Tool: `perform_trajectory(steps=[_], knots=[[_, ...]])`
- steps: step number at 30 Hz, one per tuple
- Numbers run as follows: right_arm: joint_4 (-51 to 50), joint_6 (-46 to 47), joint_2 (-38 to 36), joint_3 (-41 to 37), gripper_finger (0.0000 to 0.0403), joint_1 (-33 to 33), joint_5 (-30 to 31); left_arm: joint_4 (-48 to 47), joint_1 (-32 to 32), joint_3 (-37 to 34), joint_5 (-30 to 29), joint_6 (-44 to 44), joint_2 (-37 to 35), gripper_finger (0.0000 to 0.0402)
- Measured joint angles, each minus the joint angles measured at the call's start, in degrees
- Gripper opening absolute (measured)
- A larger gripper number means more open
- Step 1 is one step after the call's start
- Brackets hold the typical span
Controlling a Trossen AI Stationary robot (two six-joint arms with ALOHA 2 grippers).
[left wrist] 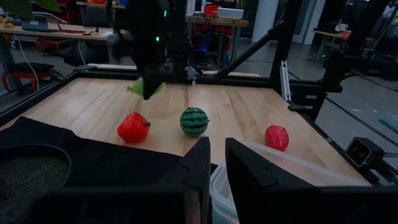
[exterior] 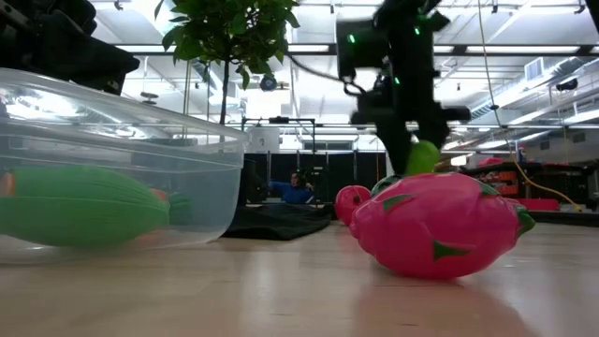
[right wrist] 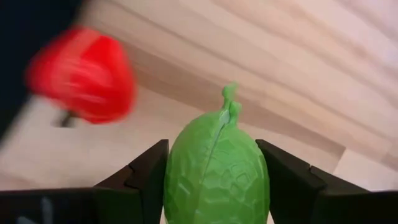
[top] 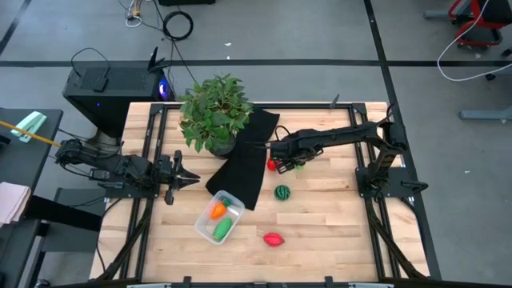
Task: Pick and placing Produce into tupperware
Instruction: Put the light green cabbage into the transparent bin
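R gripper (right wrist: 214, 180) pinches light green fruit (right wrist: 216, 171), lifted over table by black cloth (top: 244, 156). Carrot (top: 217, 211) + long green veg (top: 223, 229) already in tupperware (top: 203, 226). Left out: red pepper (left wrist: 134, 127), watermelon (left wrist: 194, 121), pink fruit (exterior: 438, 225). L gripper (left wrist: 214, 163) nearly shut, empty, idle

The high camera looks straight down on the whole wooden surface (top: 320, 216), far enough off to take in both arms and the floor around. The low camera sits at surface level, very near the clear tupperware (exterior: 112, 159) and the pink-red toy fruit (exterior: 435, 225), facing level across into the room. The left wrist camera looks forward past its own pincer (left wrist: 216, 165) across the surface toward the other arm. The right wrist camera looks steeply down, close on the light green fruit (right wrist: 216, 171). All four views share the red strawberry-like toy (top: 272, 165) (exterior: 352, 203) (left wrist: 134, 127) (right wrist: 84, 74).
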Motion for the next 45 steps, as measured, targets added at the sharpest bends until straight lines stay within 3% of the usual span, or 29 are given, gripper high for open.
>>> perform_trajectory(steps=[10,15,31,38,45], knots=[[-1.1,-4.3,-0.1,13.1,0.0215,4.9,4.5,0.0,0.0,0.0,0.0,0.4,0.0,0.0051],[3.2,-6.2,-0.1,16.5,0.0215,7.5,5.2,0.0,0.0,0.0,0.0,0.4,0.0,0.0057],[29.1,-16.6,-0.1,17.4,0.0215,17.5,4.5,0.1,0.0,0.0,0.0,0.5,0.0,0.0056],[33.7,-19.8,0.9,17.5,0.0215,18.9,4.5,0.4,0.0,0.0,0.0,0.4,0.0,0.0051],[39.8,-21.5,7.1,17.6,0.0215,18.2,-2.3,2.4,0.0,0.0,-0.1,0.5,-0.1,0.0052]])
